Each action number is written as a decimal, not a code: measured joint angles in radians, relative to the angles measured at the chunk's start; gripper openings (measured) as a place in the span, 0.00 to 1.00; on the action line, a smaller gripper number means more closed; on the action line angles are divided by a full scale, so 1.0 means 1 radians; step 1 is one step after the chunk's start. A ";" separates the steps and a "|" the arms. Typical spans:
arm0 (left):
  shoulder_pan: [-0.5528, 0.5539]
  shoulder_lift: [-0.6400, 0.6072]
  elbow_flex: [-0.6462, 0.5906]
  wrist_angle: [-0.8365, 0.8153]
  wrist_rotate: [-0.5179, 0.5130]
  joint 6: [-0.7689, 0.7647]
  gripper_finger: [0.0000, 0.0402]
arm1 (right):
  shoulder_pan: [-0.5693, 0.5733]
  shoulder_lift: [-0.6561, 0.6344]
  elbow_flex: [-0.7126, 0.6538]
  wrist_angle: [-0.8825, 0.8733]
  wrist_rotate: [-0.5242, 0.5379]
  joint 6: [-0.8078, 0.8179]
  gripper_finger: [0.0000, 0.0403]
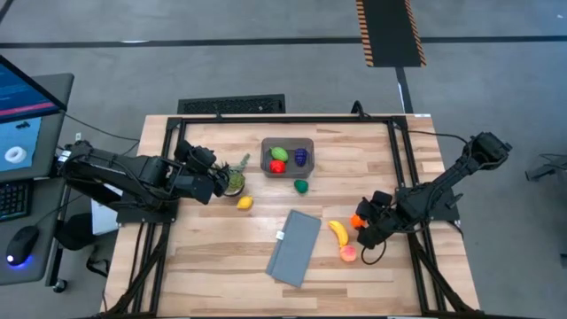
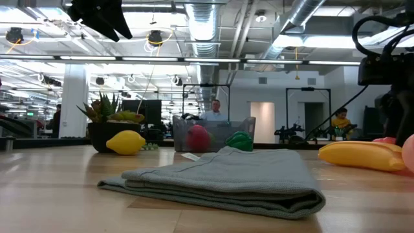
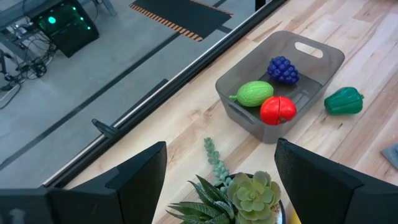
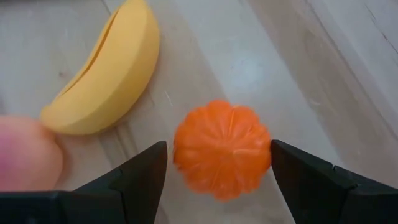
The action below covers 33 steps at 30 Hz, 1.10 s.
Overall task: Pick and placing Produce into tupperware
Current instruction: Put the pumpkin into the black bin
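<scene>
Your right gripper (image 4: 217, 165) sits low in the frame, fingers open around the orange fruit (image 4: 222, 148); your left gripper (image 3: 217, 180) hangs open over the plant (image 3: 239, 199)

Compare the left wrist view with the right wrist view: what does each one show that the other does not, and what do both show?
Only the left wrist view shows the grey tub holding a light green fruit, a red one and purple grapes, a dark green pepper beside it, and the spiky plant. Only the right wrist view shows the orange piece between the open fingers, the banana and a pink piece. Both show the wooden table.
</scene>
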 joint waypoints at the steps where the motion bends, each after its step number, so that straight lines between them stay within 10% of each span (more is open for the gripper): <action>1: 0.000 0.000 0.000 0.000 0.000 0.000 0.72 | 0.000 0.000 0.000 0.000 -0.004 0.000 0.76; 33: 0.000 0.000 0.000 0.001 0.002 -0.005 0.72 | 0.003 0.009 -0.001 0.004 0.011 -0.019 0.77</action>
